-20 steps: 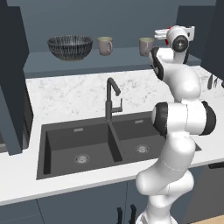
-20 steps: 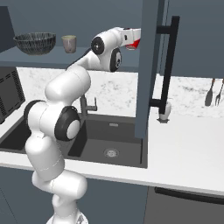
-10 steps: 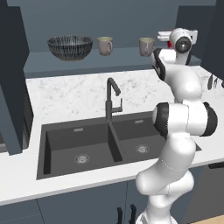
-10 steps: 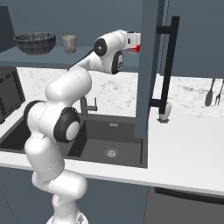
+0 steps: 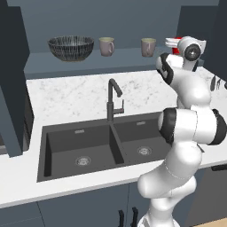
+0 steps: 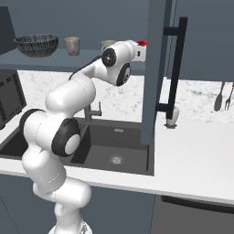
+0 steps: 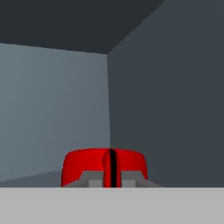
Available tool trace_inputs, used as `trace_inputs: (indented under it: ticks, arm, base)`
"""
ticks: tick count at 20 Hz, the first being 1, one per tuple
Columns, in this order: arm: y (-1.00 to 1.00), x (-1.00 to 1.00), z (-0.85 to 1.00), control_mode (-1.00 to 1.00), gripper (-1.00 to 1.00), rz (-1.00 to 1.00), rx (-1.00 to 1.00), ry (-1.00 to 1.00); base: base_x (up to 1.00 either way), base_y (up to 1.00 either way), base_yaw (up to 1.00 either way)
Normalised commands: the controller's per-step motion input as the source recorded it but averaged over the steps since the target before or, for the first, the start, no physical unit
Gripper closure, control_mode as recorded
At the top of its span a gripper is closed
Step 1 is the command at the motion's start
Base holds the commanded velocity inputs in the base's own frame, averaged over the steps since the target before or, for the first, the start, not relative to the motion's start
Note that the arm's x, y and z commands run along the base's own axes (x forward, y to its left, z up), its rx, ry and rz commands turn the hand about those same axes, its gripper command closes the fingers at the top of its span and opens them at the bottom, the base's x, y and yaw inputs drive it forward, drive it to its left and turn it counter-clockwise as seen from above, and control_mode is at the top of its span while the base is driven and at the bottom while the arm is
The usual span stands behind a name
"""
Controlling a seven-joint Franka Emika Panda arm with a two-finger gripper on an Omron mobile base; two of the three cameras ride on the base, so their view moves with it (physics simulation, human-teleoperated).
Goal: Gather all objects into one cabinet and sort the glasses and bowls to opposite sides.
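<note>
Three of the four objects already stand on the cabinet (image 5: 88,66) shelf floor: the striped bowl (image 5: 71,47) farthest from the gripper (image 7: 111,180), then one mug (image 5: 106,45) beside the bowl, then the second mug (image 5: 148,46) nearest the gripper. The fourth, the red cup (image 7: 104,167), is clamped by its handle between the closed gripper fingers, facing the cabinet's far corner where back wall meets side panel. Whether the cup rests on the shelf floor cannot be told. Judged progress: gathering is nearly complete; release of the cup remains. The bowl sits at the end opposite the gripper, the drinking vessels toward it, so sorting looks largely satisfied.

Below the gripper runs a white marbled surface (image 5: 75,95) carrying a dark double sink (image 5: 97,146) and black faucet (image 5: 113,99). Utensils (image 6: 223,97) hang on the wall beyond a tall dark panel (image 6: 155,68)
</note>
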Motion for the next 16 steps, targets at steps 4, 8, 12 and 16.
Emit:
trace_inputs:
  ticks: [4,8,12,16]
  arm:
    - [-0.07,-0.17,-0.51,-1.0,1.0,0.0,0.07,-0.03]
    - [0.0,-0.43,-0.41,-1.0,1.0,-0.02,0.01,0.0]
    - [0.0,-0.42,-0.27,-1.0,1.0,-0.02,0.0,0.0]
    - [0.01,-0.15,-0.05,-1.0,1.0,0.0,0.0,0.0]
  base:
    - [0.0,0.0,0.0]
    - [0.0,0.0,0.0]
    - [0.0,0.0,0.0]
    - [0.0,0.0,0.0]
